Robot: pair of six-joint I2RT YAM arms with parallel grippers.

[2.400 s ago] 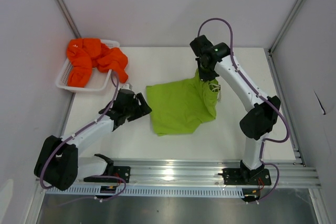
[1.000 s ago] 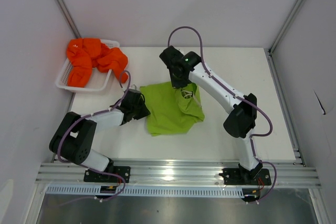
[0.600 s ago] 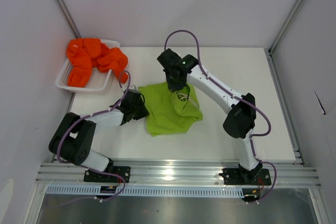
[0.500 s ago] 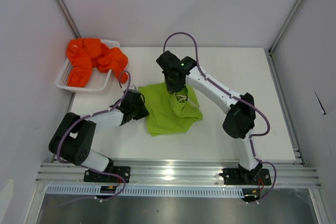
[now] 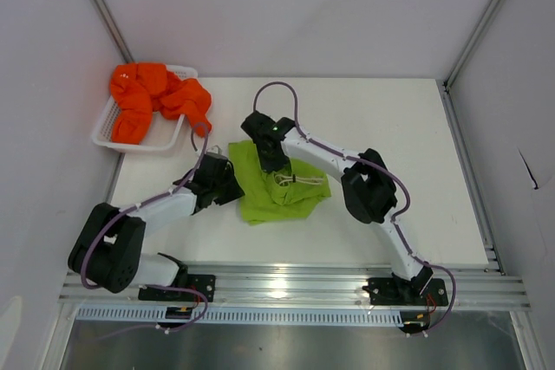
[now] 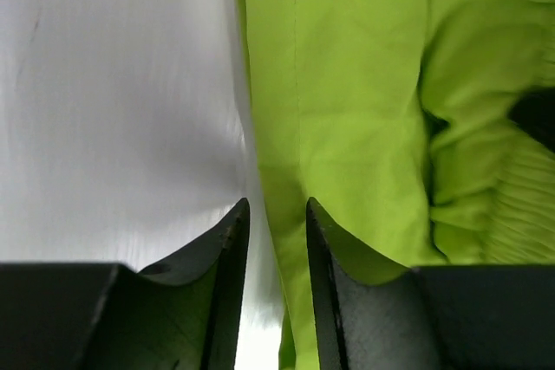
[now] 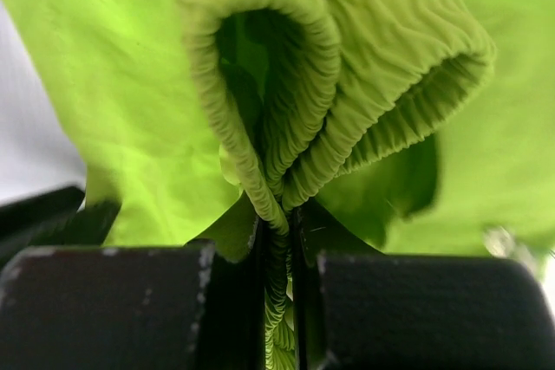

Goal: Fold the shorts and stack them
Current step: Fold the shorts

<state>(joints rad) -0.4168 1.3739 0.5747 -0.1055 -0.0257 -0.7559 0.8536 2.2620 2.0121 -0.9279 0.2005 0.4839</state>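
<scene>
Lying half-folded, the lime shorts (image 5: 260, 201) look bunched.

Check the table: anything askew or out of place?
The green shorts lie rumpled, not flat: the right gripper pinches the bunched waistband, and the white drawstring trails loose on top. The orange shorts are heaped in the basket, one part hanging over its right rim. No damage visible.

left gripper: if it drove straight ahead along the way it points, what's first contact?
The lime green shorts: their edge lies between the fingertips of the left gripper and runs straight ahead. Height above the table is unclear, so it may skim rather than push the fabric.
</scene>
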